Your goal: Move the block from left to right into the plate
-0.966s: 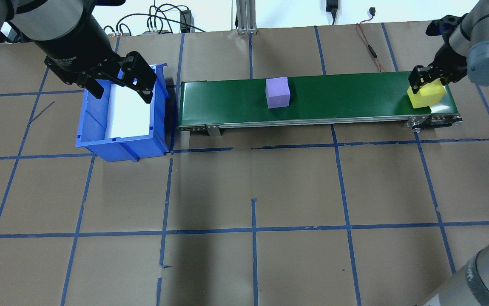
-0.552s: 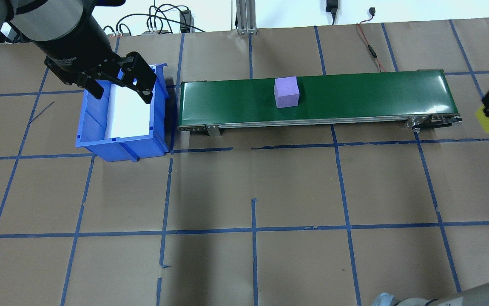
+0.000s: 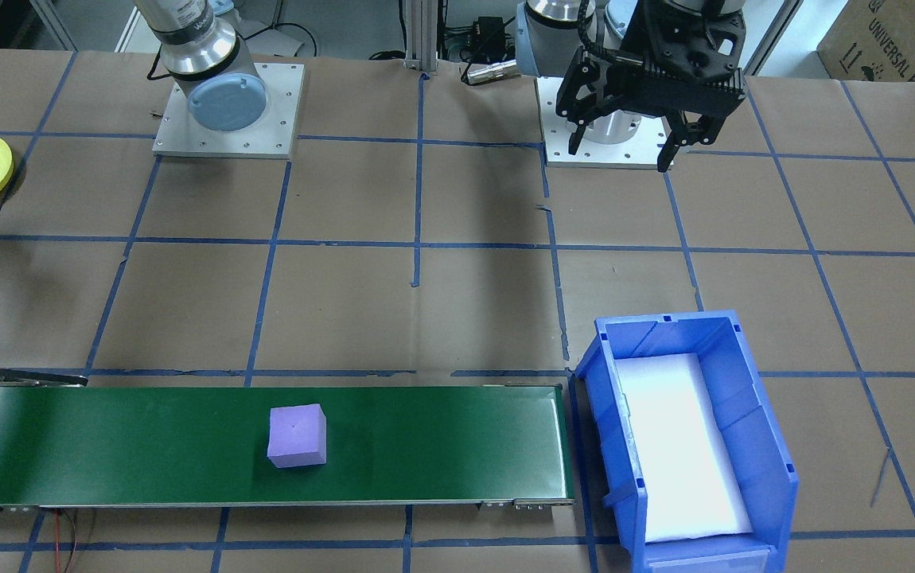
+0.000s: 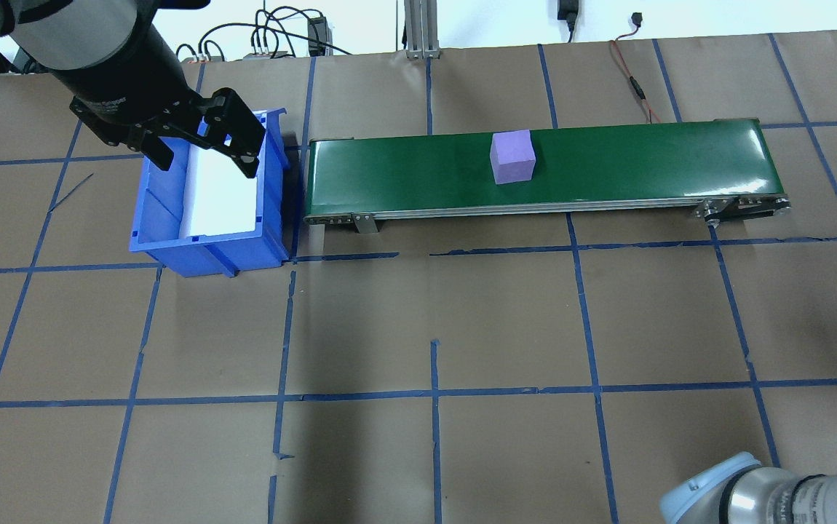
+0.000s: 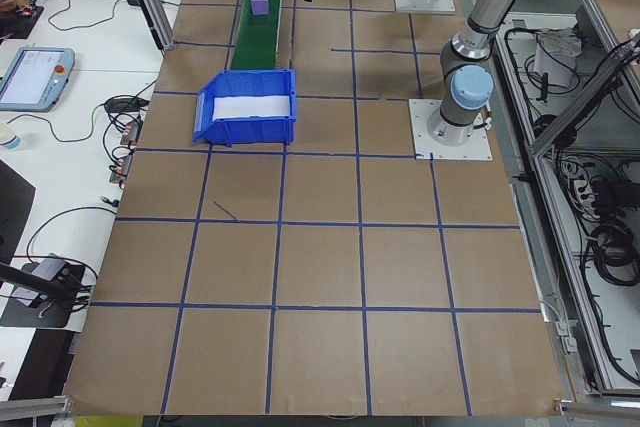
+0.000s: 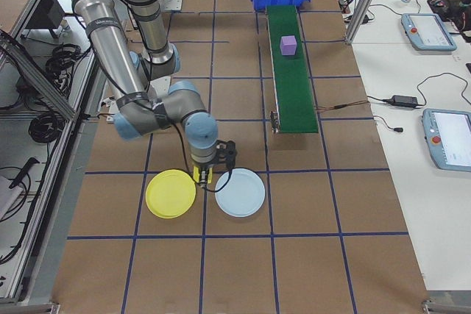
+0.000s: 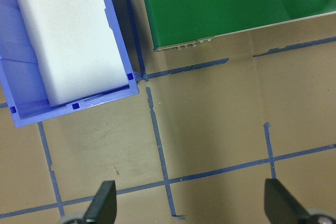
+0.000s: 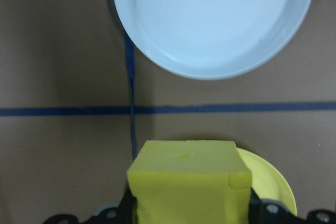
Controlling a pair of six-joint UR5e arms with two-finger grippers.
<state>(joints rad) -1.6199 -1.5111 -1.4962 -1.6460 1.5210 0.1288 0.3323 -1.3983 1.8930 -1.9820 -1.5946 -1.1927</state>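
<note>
right now your right gripper [image 8: 184, 216] pinches the yellow block [image 8: 188, 179], hanging between the yellow plate [image 6: 171, 193] and the pale plate [image 6: 239, 192]. release too soon and it may clip a rim and tumble onto the paper. the purple block [image 4: 512, 156] rides the belt [image 4: 608, 164] unattended and could run off its end. your left gripper [image 4: 200, 145] hovers spread over bare table beside the bin [image 4: 164, 244]. only "universal" reads, on a box [image 3: 895, 40].

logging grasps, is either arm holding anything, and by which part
The right gripper holds the yellow foam block by its two opposite sides; the left gripper holds nothing.
</note>
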